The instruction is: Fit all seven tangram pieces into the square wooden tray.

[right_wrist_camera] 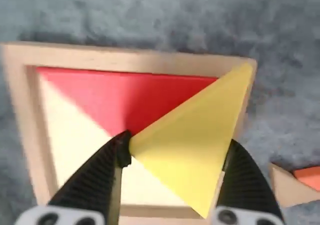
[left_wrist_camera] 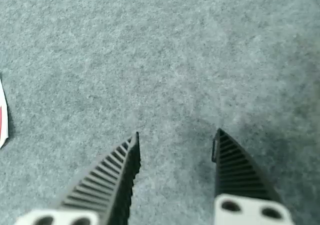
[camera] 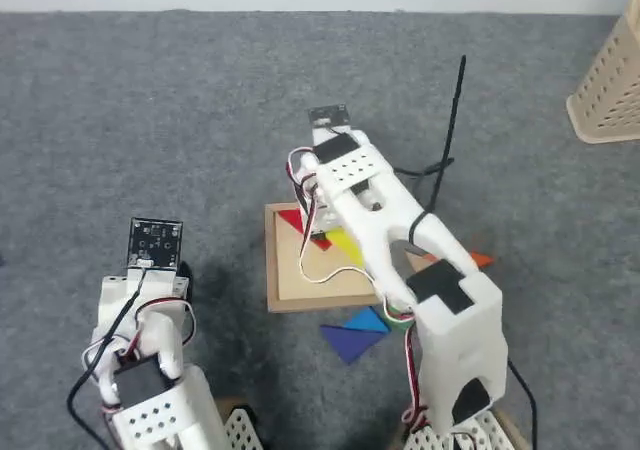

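The square wooden tray (camera: 290, 292) lies mid-table under my right arm (camera: 375, 210). A red triangle (right_wrist_camera: 135, 95) lies flat in the tray's corner. My right gripper (right_wrist_camera: 175, 155) is shut on a yellow triangle (right_wrist_camera: 192, 140), which is tilted over the tray with one tip past the rim; the same yellow triangle (camera: 345, 242) shows beside the arm from above. A light blue piece (camera: 366, 319) and a dark blue triangle (camera: 351, 342) lie on the carpet just off the tray's near edge. An orange piece (camera: 480, 260) lies to its right. My left gripper (left_wrist_camera: 177, 140) hangs open over bare carpet.
A cream slatted basket (camera: 610, 80) stands at the back right edge. A black cable (camera: 453, 120) rises behind the right arm. The left arm (camera: 150, 370) sits at the near left. Grey carpet (camera: 150, 120) covers the table.
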